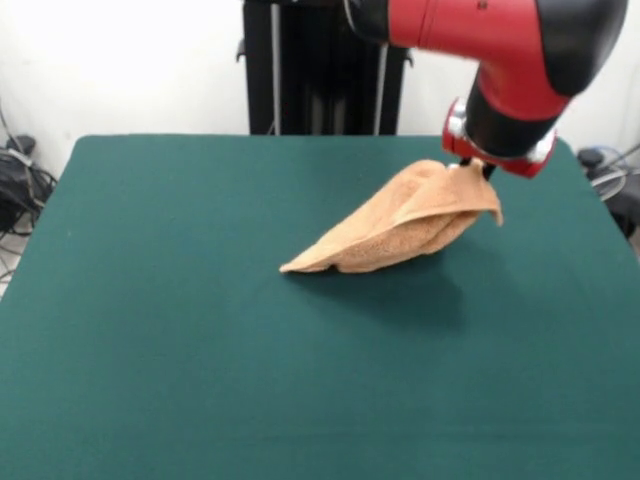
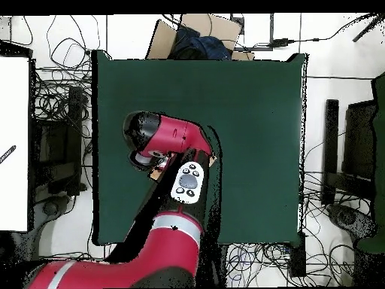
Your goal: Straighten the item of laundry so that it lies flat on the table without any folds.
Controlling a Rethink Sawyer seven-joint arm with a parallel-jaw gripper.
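Note:
The peach-orange towel (image 1: 400, 225) is folded over and raised at its right end. Its left tip rests on the dark green table (image 1: 200, 340). My gripper (image 1: 478, 170) sits under the red and black wrist (image 1: 505, 130) at the towel's raised corner. It is shut on that corner and holds it above the table at the far right. The fingers are mostly hidden by cloth and wrist. In the overhead view the arm (image 2: 177, 188) covers the towel except a small peach sliver (image 2: 156, 174), over the table (image 2: 256, 113).
The black pedestal (image 1: 320, 70) stands behind the table's far edge. Cables lie on the floor at the left (image 1: 20, 180) and right (image 1: 610, 175). A cardboard box (image 2: 195, 34) stands beyond the table's far edge in the overhead view.

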